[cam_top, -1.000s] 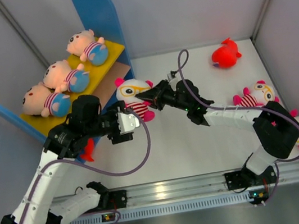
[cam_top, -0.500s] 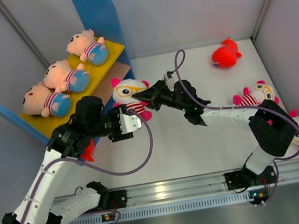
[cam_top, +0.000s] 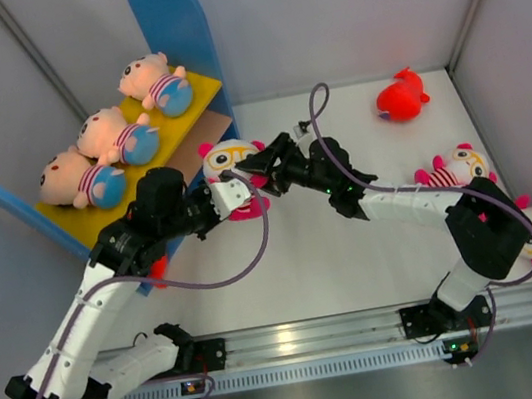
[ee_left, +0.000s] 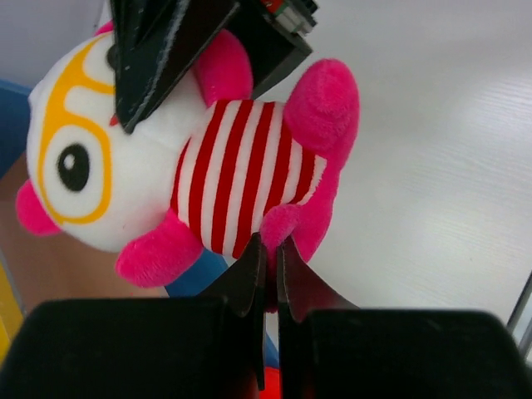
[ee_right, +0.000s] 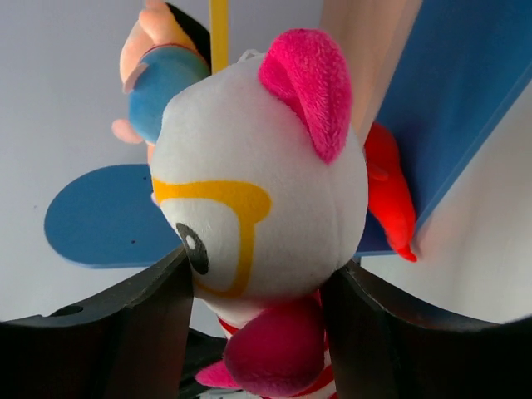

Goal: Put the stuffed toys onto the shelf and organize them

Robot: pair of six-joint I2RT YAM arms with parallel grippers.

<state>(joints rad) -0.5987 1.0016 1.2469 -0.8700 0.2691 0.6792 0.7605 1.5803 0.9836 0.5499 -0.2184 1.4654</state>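
Stuffed toys (cam_top: 106,136) with peach faces, 3 of them, lie on the yellow upper board (cam_top: 206,89) of the shelf (cam_top: 172,22). We are letting go of a white-faced toy's head with the right gripper (cam_top: 249,169), near the tan lower board (cam_top: 219,126), while the left gripper (ee_left: 268,253), narrowed to a slit, holds its pink leg. 2 more white-faced toys (cam_top: 456,169) and a red plush (cam_top: 402,97) wait on the worktop (cam_top: 354,246).
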